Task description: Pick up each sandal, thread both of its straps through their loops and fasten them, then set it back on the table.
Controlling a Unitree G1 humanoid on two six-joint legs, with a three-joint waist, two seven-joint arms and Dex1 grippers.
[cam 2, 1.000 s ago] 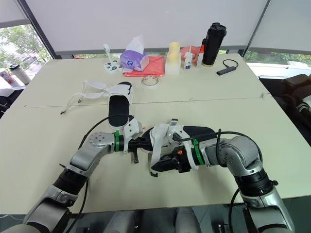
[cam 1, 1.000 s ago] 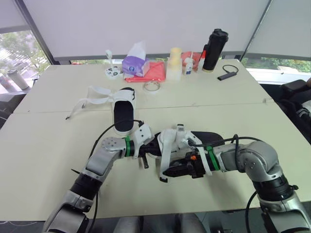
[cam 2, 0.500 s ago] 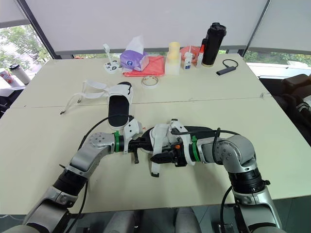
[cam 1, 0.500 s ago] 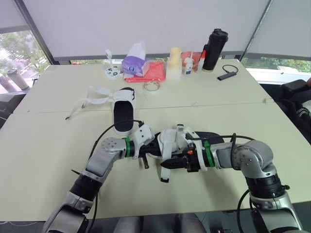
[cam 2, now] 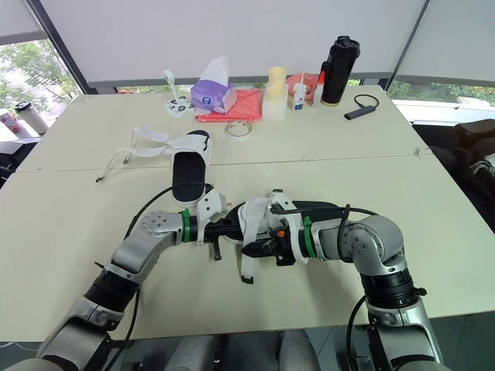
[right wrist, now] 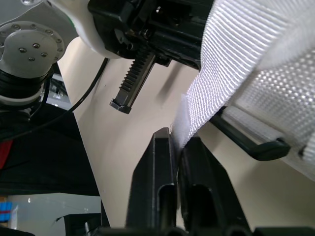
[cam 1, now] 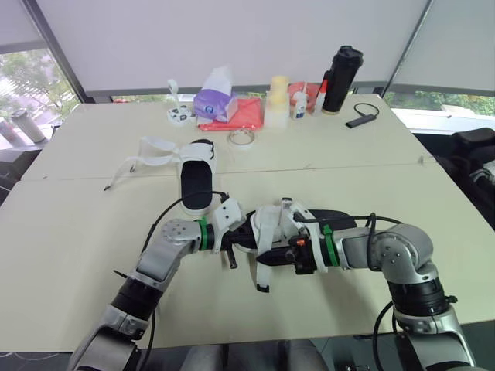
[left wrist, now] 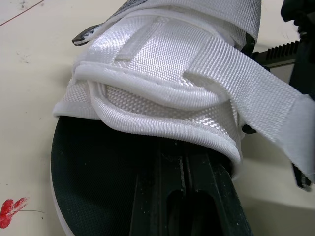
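Much of the white-strapped, black-soled sandal [cam 1: 272, 222] at the middle of the cream desk [cam 1: 77, 232] is covered. Its back end lies behind the right forearm and the cables, and its front end is lost among the left wrist's parts. From the head views I cannot tell whether the sole rests on the desk or is just clear of it. I also cannot tell whether any strap passes through a loop.

In the left wrist view the left fingers [left wrist: 189, 196] blend into the black footbed. One lies flat on the footbed, reaching under the folded white upper. The other lies right beside it, the two shut together.

The right fingers [right wrist: 155, 187] are nearly closed, with a thin gap taken up by the loose white woven strap [right wrist: 221, 69]. They pinch that strap edge-on, just beside the sandal's near side. In the head views their tips show in front of the strap, whose free end hangs past them towards the desk.

The second sandal [cam 1: 196, 182], also black-soled, lies flat on the desk farther back and to the left, apart from both arms. Its white straps [cam 1: 151, 153] are undone and splayed out leftwards.
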